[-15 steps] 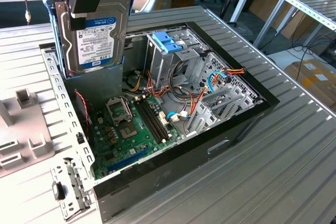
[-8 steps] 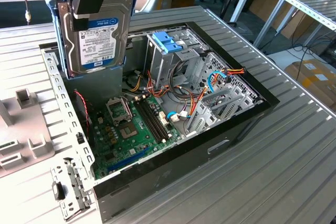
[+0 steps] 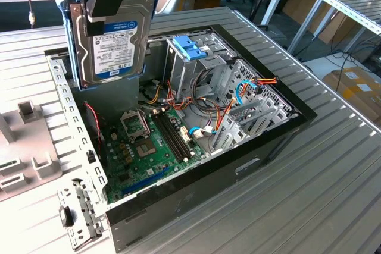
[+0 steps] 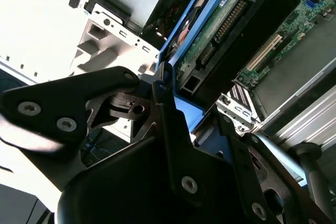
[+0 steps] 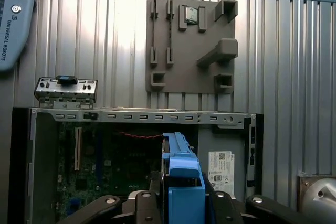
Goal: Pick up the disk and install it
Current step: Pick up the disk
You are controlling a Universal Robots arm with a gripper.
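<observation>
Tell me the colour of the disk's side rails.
Blue. The exterior view shows the side rails best, edging the upright disk.

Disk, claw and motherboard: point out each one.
disk [image 3: 116, 34], exterior view, on its white label.
claw [image 5: 184, 199], first wrist view, midway between its fingertips.
motherboard [image 3: 136, 151], exterior view, on the green board surface.

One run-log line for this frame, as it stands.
gripper: shut on disk | disk: upright, held over open computer case | install: not yet seated
</observation>
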